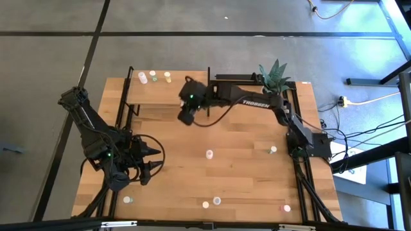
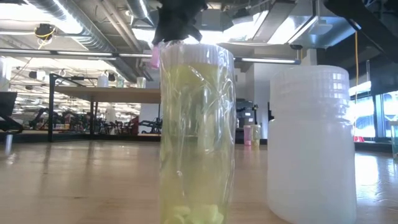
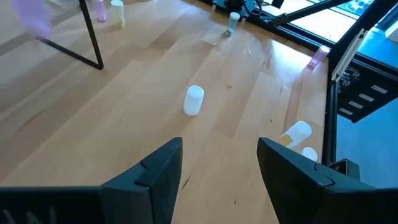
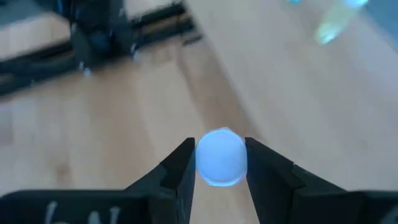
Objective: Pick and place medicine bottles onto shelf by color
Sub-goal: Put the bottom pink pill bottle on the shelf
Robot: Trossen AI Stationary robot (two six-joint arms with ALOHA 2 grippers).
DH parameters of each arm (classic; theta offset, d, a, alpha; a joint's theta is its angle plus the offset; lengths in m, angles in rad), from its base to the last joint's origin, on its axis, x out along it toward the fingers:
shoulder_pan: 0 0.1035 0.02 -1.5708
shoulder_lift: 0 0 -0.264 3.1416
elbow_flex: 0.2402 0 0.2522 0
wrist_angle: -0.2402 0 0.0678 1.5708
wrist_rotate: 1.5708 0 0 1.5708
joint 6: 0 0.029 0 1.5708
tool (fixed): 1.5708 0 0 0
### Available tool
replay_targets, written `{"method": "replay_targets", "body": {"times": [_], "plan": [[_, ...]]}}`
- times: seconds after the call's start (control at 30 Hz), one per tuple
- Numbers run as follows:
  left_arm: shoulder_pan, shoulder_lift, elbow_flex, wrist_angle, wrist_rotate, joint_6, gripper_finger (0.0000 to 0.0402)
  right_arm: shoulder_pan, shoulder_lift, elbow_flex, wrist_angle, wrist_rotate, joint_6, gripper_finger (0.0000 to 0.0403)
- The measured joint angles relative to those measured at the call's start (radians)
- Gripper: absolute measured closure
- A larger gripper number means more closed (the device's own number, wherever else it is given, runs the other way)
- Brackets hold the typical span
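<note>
From above, the right gripper (image 1: 187,115) hangs just past the front edge of the shelf (image 1: 149,94), where three medicine bottles (image 1: 154,77) already stand in a row at the back. The left gripper (image 1: 153,160) waits high over the near-left part of the worktop (image 1: 244,170). More loose bottles lie scattered across the worktop, one near its middle (image 1: 209,154) and several along the near edge.

The low view is mostly blocked by two close bottles, a greenish one (image 2: 196,137) and a white one (image 2: 311,140); a dark gripper shows above them, too cut off to read.

In the left wrist view the jaws stand wide with nothing between them, and a white bottle (image 3: 193,100) lies ahead on the boards.

In the right wrist view the jaws are closed on a white-topped bottle (image 4: 221,157), seen from the top, with wood planks below.

The risk, as I judge it, lies in the release: the bottle is small and round, so if it is let go while off the shelf edge or tilted, it could topple, roll off, or knock the row already placed.
</note>
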Motion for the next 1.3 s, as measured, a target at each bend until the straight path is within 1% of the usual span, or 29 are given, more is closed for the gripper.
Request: {"method": "replay_targets", "body": {"times": [0.2,0.37,0.57,0.63,0.77,1.07,1.2,1.3], "plan": [[0.000,0.000,0.000,-0.008,-0.004,0.000,0.0201,-0.087,-0.014,0.001,0.012,0.086,-0.061,0.0279],[0.001,0.000,0.000,-0.029,-0.024,0.000,0.0200,-0.174,0.002,-0.005,0.022,0.058,-0.066,0.0279],[0.023,0.000,0.000,-0.061,-0.118,-0.008,0.0200,-0.245,0.009,-0.006,0.030,0.057,-0.067,0.0279],[0.047,0.000,0.000,-0.069,-0.146,-0.007,0.0200,-0.257,0.009,-0.006,0.029,0.054,-0.078,0.0279],[0.110,0.000,0.000,-0.094,-0.153,-0.007,0.0200,-0.267,0.011,-0.006,0.034,-0.009,-0.091,0.0279],[0.254,0.000,0.000,-0.121,-0.161,-0.007,0.0199,-0.267,0.035,-0.006,0.048,-0.014,-0.096,0.0279],[0.294,0.000,0.000,-0.124,-0.165,0.000,0.0200,-0.275,0.040,-0.006,0.058,-0.004,-0.095,0.0279],[0.305,0.000,0.000,-0.124,-0.164,0.000,0.0201,-0.283,0.052,-0.006,0.056,-0.002,-0.093,0.0279]]}}
